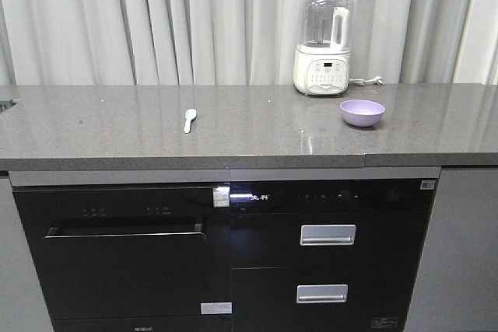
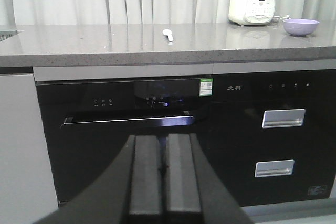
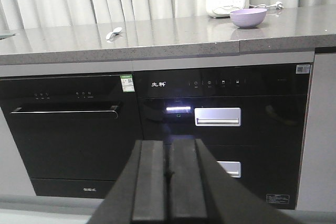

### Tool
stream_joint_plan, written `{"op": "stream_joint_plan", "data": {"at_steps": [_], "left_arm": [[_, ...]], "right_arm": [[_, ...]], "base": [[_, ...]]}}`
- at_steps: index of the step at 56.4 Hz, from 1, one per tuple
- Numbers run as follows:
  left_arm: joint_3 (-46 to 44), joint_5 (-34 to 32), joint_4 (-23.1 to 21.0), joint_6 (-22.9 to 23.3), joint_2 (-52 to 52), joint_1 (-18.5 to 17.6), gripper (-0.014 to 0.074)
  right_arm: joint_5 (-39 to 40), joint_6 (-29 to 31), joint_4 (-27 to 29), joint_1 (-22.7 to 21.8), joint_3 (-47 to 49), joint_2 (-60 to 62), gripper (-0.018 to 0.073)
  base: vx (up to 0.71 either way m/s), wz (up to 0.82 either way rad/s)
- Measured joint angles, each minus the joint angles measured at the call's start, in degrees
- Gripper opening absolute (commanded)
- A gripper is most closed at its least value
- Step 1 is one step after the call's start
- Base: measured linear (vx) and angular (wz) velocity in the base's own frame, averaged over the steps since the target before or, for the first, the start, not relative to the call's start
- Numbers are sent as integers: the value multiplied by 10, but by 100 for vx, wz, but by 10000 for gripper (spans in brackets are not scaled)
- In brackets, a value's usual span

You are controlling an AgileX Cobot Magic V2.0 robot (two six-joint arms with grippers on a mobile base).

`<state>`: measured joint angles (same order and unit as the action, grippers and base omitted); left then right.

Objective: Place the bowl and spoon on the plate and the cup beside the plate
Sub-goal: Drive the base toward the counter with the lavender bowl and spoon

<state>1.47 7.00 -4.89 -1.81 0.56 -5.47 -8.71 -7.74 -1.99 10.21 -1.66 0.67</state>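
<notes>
Bowl (image 1: 362, 113) at frame right looked light, rigid and slick, so I'd pinch its rim; left claw (image 2: 164, 148) and right claw (image 3: 168, 153) were closed, empty.

The only legible writing was a white two-character brand mark (image 3: 158, 84), seemingly "先科", printed at the upper left of the glossy black glass-fronted drawer appliance (image 3: 262, 129) in the middle of the right wrist view. The same mark showed just right of centre in the front-facing view. A green-and-white rectangular sticker (image 3: 127, 83) sat at the upper right corner of the black glass-fronted appliance with a long bar handle (image 3: 68, 140) on the left, its print too small to read. Small white lettering (image 3: 91, 189) on that appliance's bottom strip, a white printed label (image 3: 277, 199) at lower right and a small coded sticker (image 3: 303, 68) at upper right were likewise illegible.
</notes>
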Motion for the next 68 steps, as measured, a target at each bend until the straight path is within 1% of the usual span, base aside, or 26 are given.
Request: {"op": "stream_joint_plan", "data": {"at_steps": [68], "left_arm": [[0, 0, 0, 0, 0, 0, -6]], "right_arm": [[0, 0, 0, 0, 0, 0, -8]], "base": [[0, -2]]}}
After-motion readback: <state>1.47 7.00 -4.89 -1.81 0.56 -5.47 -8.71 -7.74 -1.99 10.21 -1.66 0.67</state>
